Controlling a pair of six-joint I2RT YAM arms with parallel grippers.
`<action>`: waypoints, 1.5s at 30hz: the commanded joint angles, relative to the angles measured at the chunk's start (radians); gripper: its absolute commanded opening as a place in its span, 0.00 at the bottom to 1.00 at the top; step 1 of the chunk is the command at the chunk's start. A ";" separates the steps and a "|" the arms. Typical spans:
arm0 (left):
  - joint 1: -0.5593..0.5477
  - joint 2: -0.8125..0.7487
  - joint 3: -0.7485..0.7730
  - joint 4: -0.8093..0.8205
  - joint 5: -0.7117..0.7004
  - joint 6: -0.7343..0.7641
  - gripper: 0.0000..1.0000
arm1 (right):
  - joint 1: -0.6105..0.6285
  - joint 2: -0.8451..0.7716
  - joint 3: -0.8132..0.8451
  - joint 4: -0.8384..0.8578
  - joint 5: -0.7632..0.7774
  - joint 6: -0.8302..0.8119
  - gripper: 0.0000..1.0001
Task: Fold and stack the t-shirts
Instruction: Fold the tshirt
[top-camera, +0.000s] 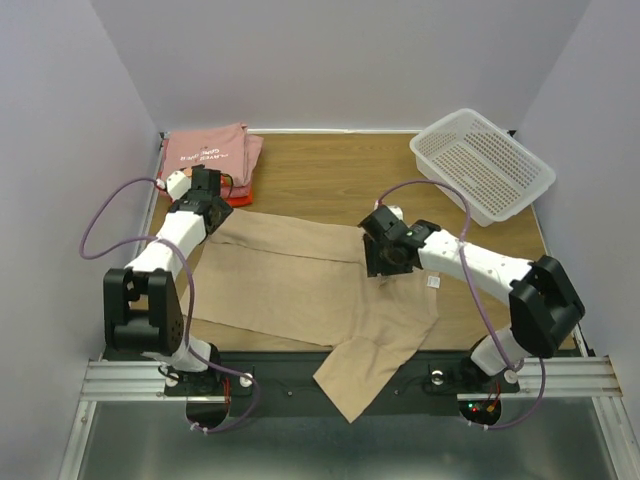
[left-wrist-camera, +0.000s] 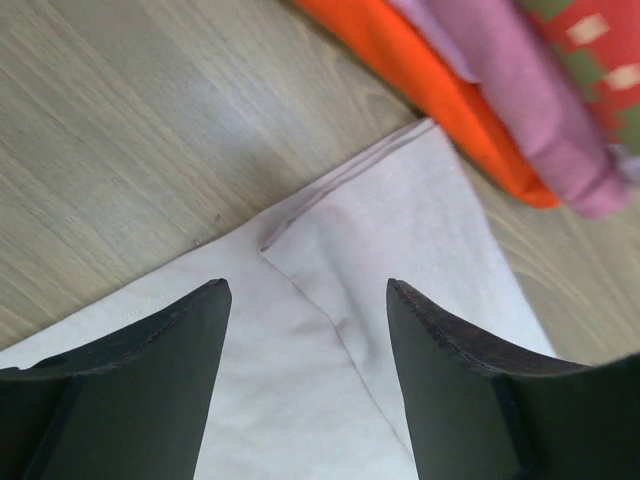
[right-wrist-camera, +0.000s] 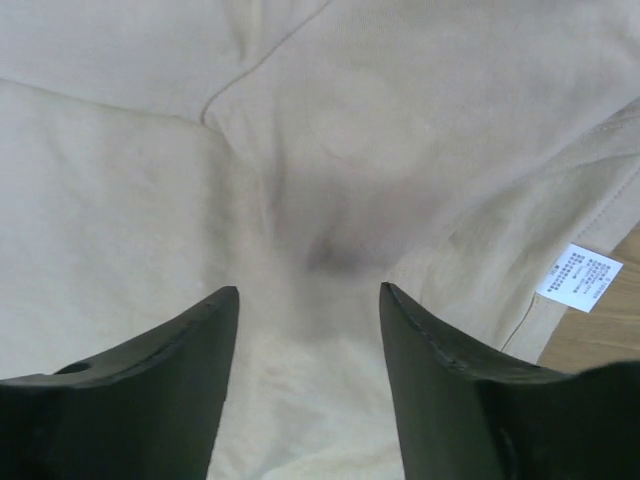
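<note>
Looking down from the top camera, I have the tan tee (top-camera: 300, 285) spread across the middle of the table (top-camera: 330, 170), with one end hanging over the near edge between the arm bases. A crease runs along its far side. The pink tees (top-camera: 205, 150) sit folded in the far left corner, stacked on an orange tee (top-camera: 240, 198) whose edge shows beneath them. The basket (top-camera: 482, 165) stands in the far right corner, well apart from the cloth.

My left gripper (top-camera: 212, 205) hangs over the tan tee's far left corner, just beside the stack. On the left wrist camera its jaws stand wide apart with nothing between them, and the hemmed corner of the tan tee (left-wrist-camera: 380, 230) lies just past the fingers (left-wrist-camera: 170, 350). Beyond it are the orange tee (left-wrist-camera: 420, 80) and a pink tee (left-wrist-camera: 520, 90).

My right gripper (top-camera: 388, 268) is over the tee's right part. On its wrist camera the jaws are spread and empty above wrinkled tan cloth (right-wrist-camera: 320, 150), with a white label (right-wrist-camera: 578, 275) at the cloth's edge. I cannot tell whether either gripper's tips touch the fabric.
</note>
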 joint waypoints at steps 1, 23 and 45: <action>-0.016 -0.142 -0.012 -0.009 0.017 -0.004 0.78 | 0.003 -0.108 0.003 0.050 0.045 0.026 0.66; -0.165 -0.032 -0.147 0.243 0.096 0.019 0.81 | -0.478 0.005 -0.152 0.346 -0.206 0.081 0.40; -0.157 0.020 -0.153 0.258 0.069 0.026 0.81 | -0.480 -0.181 -0.209 0.202 -0.174 0.102 0.01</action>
